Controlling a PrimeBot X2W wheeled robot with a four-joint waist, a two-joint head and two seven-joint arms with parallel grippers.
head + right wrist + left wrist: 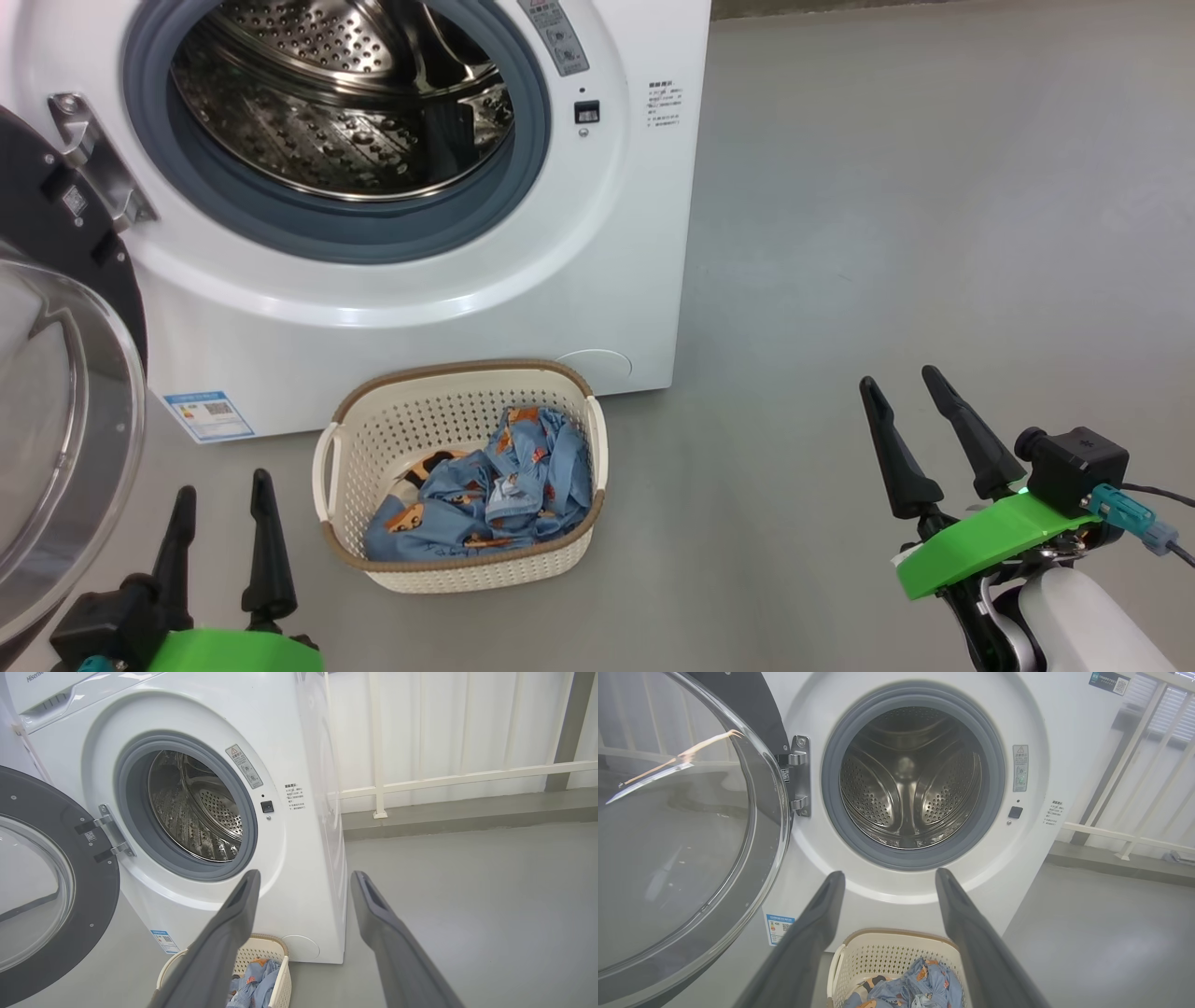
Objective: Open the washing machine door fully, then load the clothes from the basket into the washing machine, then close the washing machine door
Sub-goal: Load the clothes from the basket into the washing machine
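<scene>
Washing machine: white front-loader standing on the grey floor, port uncovered, steel perforated drum bare inside its grey rubber ring, blue label sticker low on the front. Washing machine door: swung wide open to the machine's left on a metal hinge, black frame and bulging clear glass bowl facing outward. Basket: cream, perforated, brown-rimmed, on the floor just in front of the machine, below the port. Clothes: light-blue printed garments, crumpled in a heap inside the basket, mostly toward its right side. Left pincer: fingers spread apart, holding nothing, hovering just left of the basket and beside the door glass. Right pincer: fingers parted, empty, well apart from the basket over bare floor to its right.
</scene>
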